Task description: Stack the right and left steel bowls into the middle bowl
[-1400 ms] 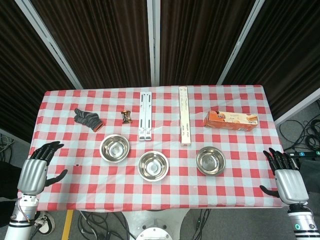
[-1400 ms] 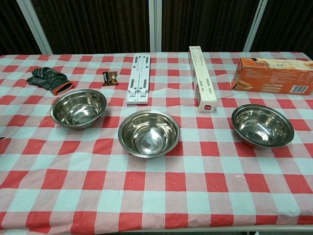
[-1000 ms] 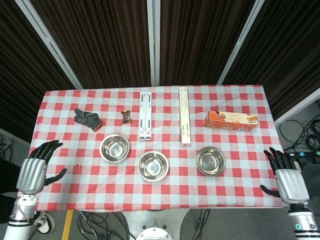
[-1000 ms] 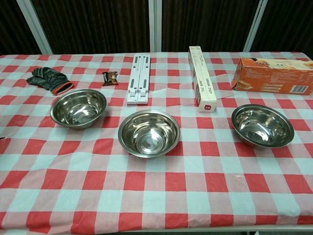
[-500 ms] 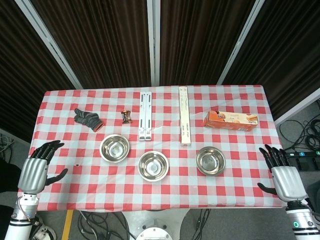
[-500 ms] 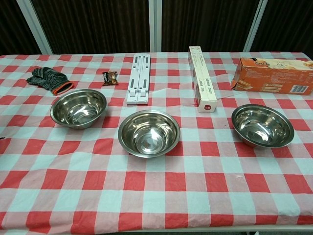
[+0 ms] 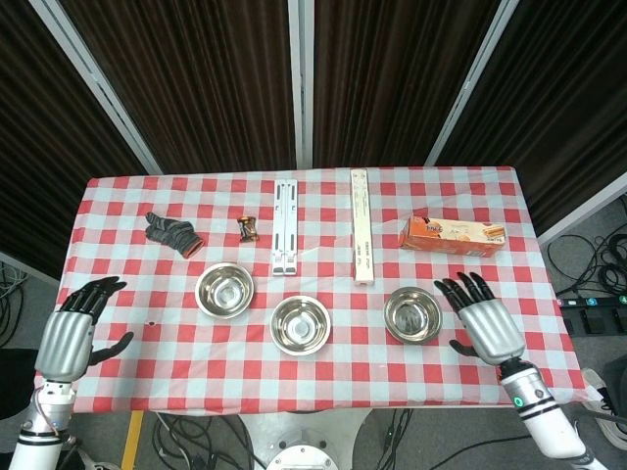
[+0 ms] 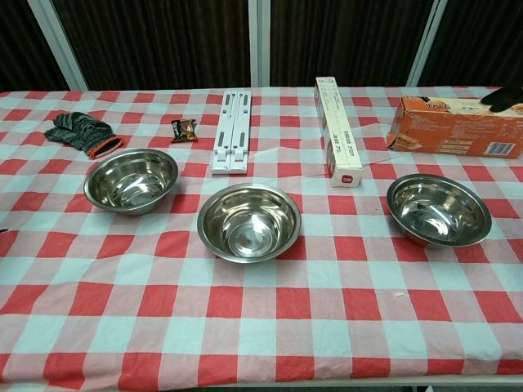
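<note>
Three steel bowls stand in a row on the checked tablecloth. The left bowl [image 7: 224,290] [image 8: 131,180], the middle bowl [image 7: 300,324] [image 8: 249,221] and the right bowl [image 7: 412,314] [image 8: 439,209] are all upright and hold nothing. My right hand [image 7: 484,321] hovers just right of the right bowl, fingers spread, holding nothing; only its dark fingertips [image 8: 505,99] show at the chest view's right edge. My left hand [image 7: 73,328] hangs open off the table's left front corner, far from the left bowl.
Behind the bowls lie a grey glove [image 7: 171,233], a small snack wrapper [image 7: 248,228], a white folding stand [image 7: 285,226], a long white box [image 7: 361,238] and an orange carton [image 7: 453,235]. The table [image 7: 323,377] stretches on well in front of the bowls.
My right hand has swung in from beyond the table's right edge to just beside the right bowl. The left hand and all three bowls have stayed put.
</note>
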`<state>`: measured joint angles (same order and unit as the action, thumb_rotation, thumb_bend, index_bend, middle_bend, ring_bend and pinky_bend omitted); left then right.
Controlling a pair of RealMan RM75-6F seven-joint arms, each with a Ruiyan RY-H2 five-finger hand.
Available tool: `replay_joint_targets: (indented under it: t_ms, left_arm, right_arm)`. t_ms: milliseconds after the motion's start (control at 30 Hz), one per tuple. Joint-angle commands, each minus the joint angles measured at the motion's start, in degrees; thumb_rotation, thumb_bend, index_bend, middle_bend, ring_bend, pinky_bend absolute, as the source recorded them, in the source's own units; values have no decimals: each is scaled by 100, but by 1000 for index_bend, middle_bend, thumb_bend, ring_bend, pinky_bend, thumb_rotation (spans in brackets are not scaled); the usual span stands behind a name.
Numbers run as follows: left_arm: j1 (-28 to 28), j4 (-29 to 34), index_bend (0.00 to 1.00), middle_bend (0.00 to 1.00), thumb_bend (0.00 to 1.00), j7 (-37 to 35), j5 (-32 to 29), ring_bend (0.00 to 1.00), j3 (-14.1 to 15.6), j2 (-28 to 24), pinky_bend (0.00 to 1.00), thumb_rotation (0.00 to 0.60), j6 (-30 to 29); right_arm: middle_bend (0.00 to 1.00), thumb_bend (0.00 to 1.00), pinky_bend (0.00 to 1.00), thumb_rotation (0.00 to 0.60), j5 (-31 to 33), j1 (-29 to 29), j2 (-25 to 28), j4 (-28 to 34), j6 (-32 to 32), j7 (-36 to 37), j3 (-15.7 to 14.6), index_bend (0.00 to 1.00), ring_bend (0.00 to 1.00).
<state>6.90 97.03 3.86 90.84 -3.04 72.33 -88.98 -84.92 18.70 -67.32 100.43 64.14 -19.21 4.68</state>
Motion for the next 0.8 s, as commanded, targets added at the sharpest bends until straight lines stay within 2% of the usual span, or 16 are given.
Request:
replay_joint_targets:
  t_ms: [33,267,433,800]
  left_arm:
    - [-4,-32,262,288,209,-24,5,216,40,-9,284,600,39]
    - [-43,-139,262,288,209,-217,-50,216,38,-19,284,600,10]
    - [-41,-220,262,288,209,-308,-47,216,38,9,284,600,12]
    - [-50,-314,262,288,209,-408,-67,216,33,19,284,600,9]
  right_arm:
    - [130,80,82,600,363,301,-370,-112,-390,-418,69,119,32]
    - [139,82,97,600,717,292,-747,-76,-393,-958,-135,126,44]
    - [159,89,118,600,934,293,-925,-223,-454,-1076,-261,142,64]
    - [218,104,186,600,1122,590,-1543,-918,-711,-977,-211,220,126]
